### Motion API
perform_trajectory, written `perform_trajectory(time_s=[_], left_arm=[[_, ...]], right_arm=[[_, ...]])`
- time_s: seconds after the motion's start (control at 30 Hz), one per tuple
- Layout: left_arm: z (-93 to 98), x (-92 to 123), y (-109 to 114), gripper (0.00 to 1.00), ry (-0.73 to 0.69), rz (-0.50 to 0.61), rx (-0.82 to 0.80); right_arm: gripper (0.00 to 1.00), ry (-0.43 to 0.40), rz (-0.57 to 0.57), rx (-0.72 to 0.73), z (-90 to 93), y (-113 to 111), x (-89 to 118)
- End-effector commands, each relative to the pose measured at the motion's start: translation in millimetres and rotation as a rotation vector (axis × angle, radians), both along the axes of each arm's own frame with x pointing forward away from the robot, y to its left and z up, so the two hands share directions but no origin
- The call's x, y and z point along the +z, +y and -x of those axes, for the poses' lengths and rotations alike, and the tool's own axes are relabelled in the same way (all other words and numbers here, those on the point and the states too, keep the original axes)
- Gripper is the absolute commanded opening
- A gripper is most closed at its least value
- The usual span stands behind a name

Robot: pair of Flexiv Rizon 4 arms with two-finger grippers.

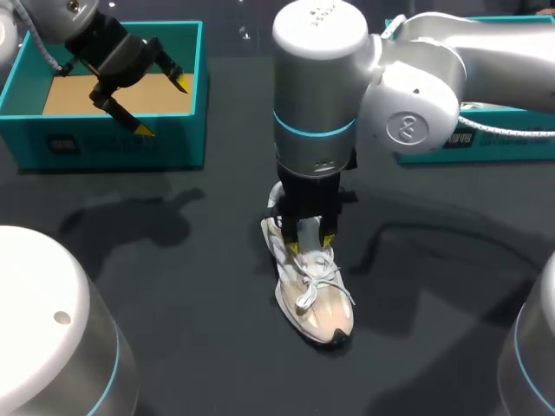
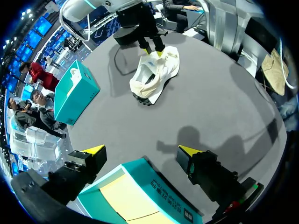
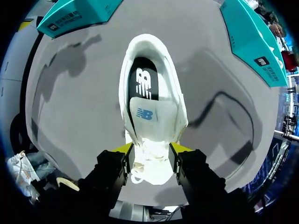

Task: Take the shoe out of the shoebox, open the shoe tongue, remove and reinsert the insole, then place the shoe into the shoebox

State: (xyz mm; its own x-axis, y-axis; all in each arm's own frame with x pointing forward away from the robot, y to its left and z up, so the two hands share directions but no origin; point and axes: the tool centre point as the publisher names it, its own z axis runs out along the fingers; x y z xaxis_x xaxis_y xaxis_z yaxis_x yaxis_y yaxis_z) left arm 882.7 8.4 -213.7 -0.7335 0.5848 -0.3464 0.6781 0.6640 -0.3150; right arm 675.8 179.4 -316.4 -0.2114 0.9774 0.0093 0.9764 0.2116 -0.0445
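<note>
shoe [image 1: 316,299]: lies on its sole in the middle of the table [image 1: 191,286], out of the box, toe nearest the robot and heel away. this leaves the opening turned up to the arm above it.

right gripper [image 1: 310,245]: comes straight down on the laced throat, just behind the bow. its fingers are closed on the tongue [image 3: 152,114], one yellow tip touching each side. a hold this low probably serves to draw the tongue forward and widen the opening.

insole [image 3: 142,84]: dark, in place inside the shoe, seen past the tongue in the right wrist view. judged from this, the step in hand is opening the tongue; the insole is not yet out.

left gripper [image 1: 163,107]: hangs over the box [image 1: 113,143] at the far left, well apart from the shoe. its fingers are spread wide and hold nothing. there it stays clear of the right arm.

box: teal, uncovered, its tan floor bare, ready for the shoe.

second box [image 1: 486,147]: teal, at the far right, partly behind the right arm.

surface: dark, matte and flat; the arms cast soft shadows on it. there is open table all around the shoe.
</note>
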Motion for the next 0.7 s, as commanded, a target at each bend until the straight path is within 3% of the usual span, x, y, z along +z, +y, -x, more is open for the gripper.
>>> perform_trajectory(time_s=[0.03,0.17,0.23,0.7], left_arm=[[0.1,0,0,1.00,0.000,-0.002,0.000],[0.1,0,0,1.00,0.000,-0.002,0.000],[0.1,0,0,1.00,0.000,-0.002,0.000],[0.1,0,0,1.00,0.000,-0.002,0.000]], right_arm=[[0.44,-0.016,0.019,-0.011,11.8,1,12],[0.35,-0.019,0.034,-0.015,14.8,1,17],[0.18,-0.021,0.040,-0.013,13.2,0,19],[0.17,-0.031,0.039,0.056,-19.1,-8,6]])
